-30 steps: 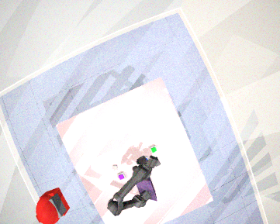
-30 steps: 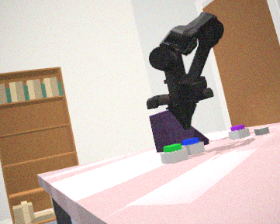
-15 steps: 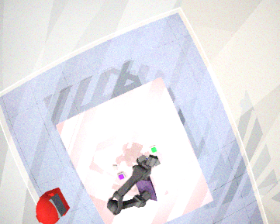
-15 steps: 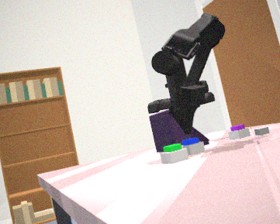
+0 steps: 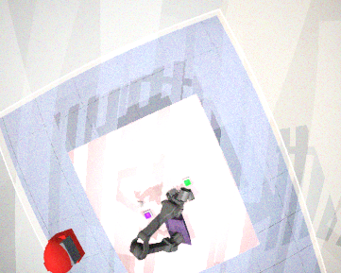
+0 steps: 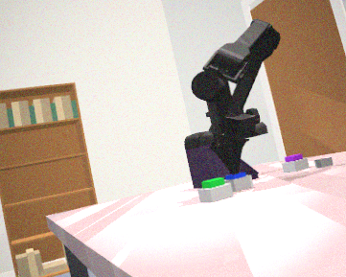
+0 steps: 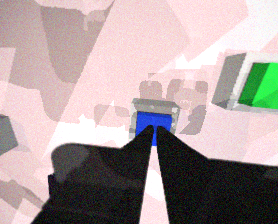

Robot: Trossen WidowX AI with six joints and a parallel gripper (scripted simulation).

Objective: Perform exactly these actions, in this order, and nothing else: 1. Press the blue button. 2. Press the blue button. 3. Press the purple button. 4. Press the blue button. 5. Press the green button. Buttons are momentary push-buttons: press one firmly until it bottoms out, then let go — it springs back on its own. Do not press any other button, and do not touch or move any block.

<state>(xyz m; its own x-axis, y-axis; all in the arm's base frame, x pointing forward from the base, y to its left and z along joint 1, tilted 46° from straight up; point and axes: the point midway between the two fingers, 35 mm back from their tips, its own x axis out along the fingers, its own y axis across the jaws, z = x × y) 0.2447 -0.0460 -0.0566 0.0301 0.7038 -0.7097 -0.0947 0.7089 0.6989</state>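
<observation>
You are bringing the black parallel-jaw gripper (image 6: 236,172) (image 7: 154,129) down onto the square blue push-button in its grey housing (image 6: 236,176) (image 7: 153,122). In the wrist view the fingertips are overlapping the blue cap's near part, so the button is lying directly beneath them, its far edge showing beyond the tips; whether they are touching it you cannot tell. Your jaws are standing almost closed, a thin gap between them, holding nothing. The coming move is seemingly a straight press down, probably one of the first two blue ones.

Relative to the blue button, the square green push-button on a pale housing (image 5: 187,182) (image 6: 213,182) (image 7: 265,85) is sitting near, to the right in the wrist view; the square purple push-button on a pale housing (image 5: 147,214) (image 6: 293,157) is lying well apart, with the small grey block (image 6: 323,162) (image 7: 7,135) beyond it in the exterior view. You are seeing no container.
</observation>
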